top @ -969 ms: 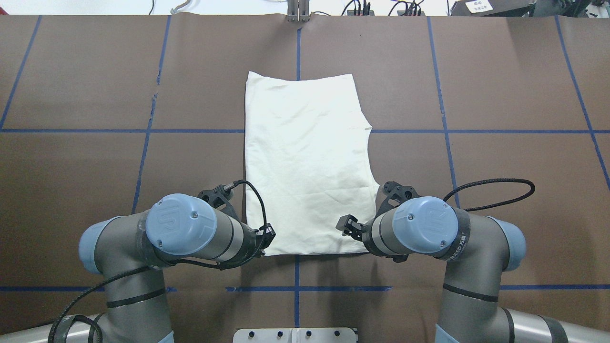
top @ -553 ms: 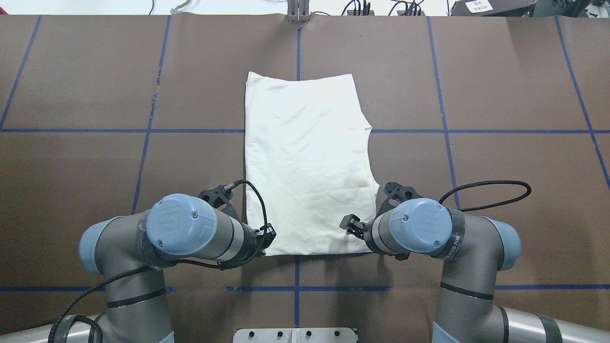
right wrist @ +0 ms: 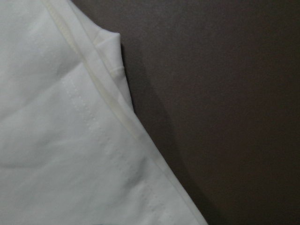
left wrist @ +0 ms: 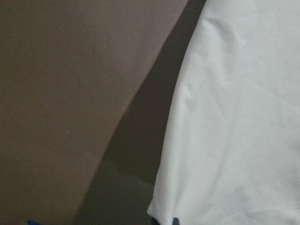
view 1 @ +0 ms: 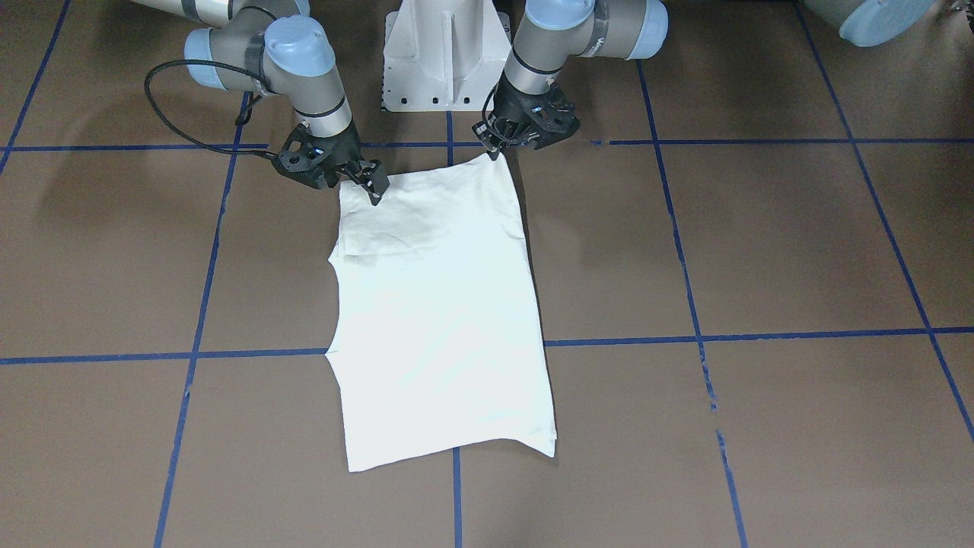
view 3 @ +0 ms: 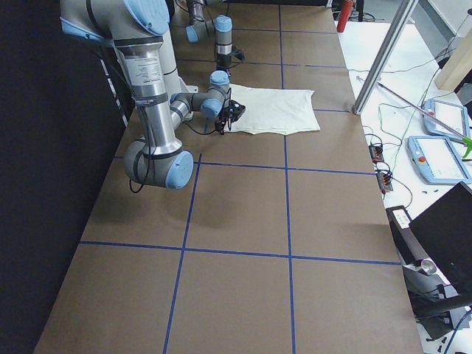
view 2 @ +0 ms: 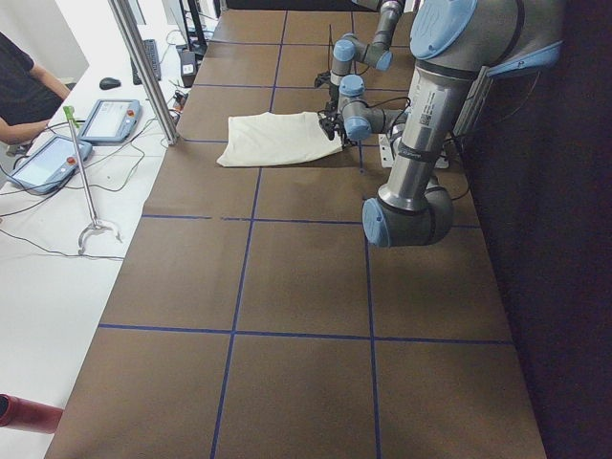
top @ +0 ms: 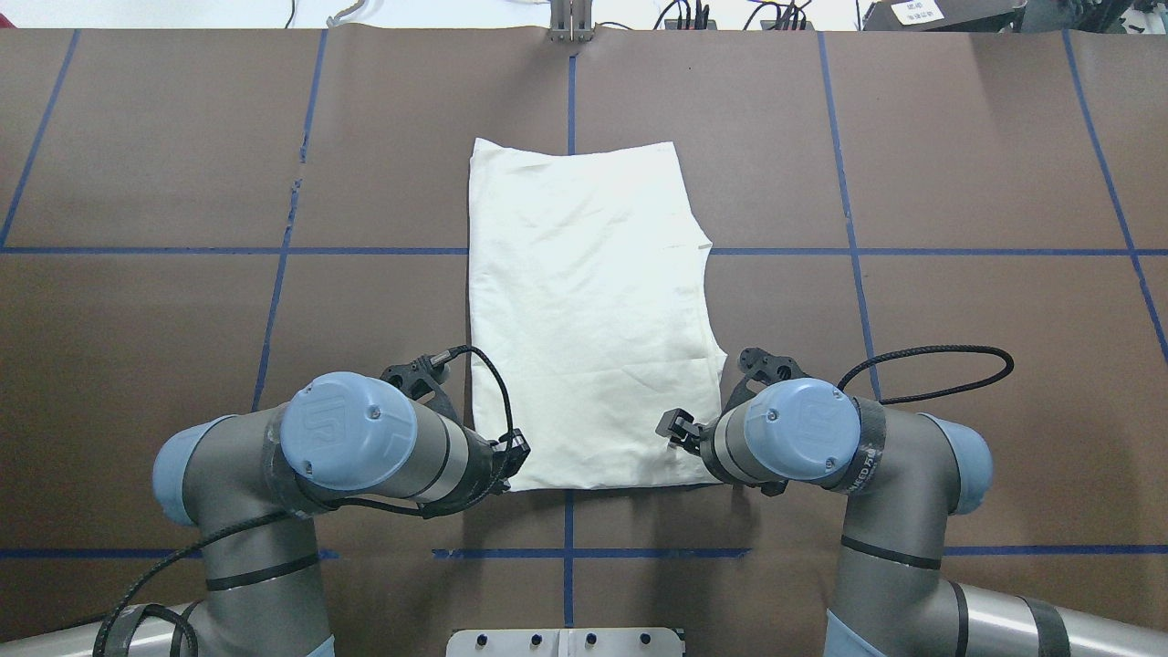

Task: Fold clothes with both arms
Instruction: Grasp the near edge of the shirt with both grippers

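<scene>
The shirt (top: 584, 319) lies flat on the brown counter (top: 912, 365), folded into a long narrow panel with its plain cream side up and no print showing. It runs lengthwise away from the robot over the middle blue tape line (top: 571, 100), and its near edge lies between the two arms. Its edge on the robot's right is uneven, stepping outward about halfway down.

The left end effector (view 1: 498, 146) is at the shirt's near left corner. Its fingers are pinching the corner. The left wrist view shows only the shirt's edge and corner on the right, with shadowed counter beside them.

The right end effector (view 1: 373, 189) is over the near right corner, its tips on or just above the cloth a little in from the edge. I cannot tell its state. The right wrist view shows a stitched hem and a pointed corner of cloth against the counter, with no fingers in sight
</scene>
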Controlling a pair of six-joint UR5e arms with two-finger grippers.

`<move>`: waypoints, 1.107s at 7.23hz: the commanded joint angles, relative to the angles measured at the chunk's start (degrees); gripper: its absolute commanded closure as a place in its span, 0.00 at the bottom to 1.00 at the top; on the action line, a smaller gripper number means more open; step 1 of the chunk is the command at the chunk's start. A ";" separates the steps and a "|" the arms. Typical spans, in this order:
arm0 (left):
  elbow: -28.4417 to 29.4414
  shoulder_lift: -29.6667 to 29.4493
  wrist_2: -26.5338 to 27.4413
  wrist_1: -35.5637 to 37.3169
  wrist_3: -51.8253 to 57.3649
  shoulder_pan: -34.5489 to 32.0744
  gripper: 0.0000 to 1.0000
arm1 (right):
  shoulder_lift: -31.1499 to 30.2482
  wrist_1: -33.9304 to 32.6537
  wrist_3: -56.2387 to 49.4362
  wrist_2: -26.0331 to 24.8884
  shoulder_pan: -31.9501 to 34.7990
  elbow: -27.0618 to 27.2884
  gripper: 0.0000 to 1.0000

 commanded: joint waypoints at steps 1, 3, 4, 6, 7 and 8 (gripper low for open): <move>0.07 0.00 0.00 0.00 0.00 0.03 1.00 | 0.00 0.01 0.00 0.08 0.00 -0.32 0.51; 0.07 0.08 0.00 0.00 0.09 0.03 1.00 | 0.18 0.01 -0.17 0.34 0.27 -0.23 0.94; 0.07 0.08 0.00 0.00 0.09 0.03 1.00 | 0.96 -0.08 -0.09 0.60 0.79 -0.32 0.97; 0.15 0.00 0.09 0.00 0.00 0.03 1.00 | 1.14 -0.16 -0.17 0.69 1.06 -0.32 0.97; 0.15 0.08 0.09 -0.09 0.00 0.03 1.00 | 1.14 -0.16 -0.17 0.78 1.23 -0.32 0.97; 0.33 0.00 0.09 -0.09 0.00 0.03 1.00 | 1.14 -0.16 -0.17 0.78 1.24 -0.40 0.97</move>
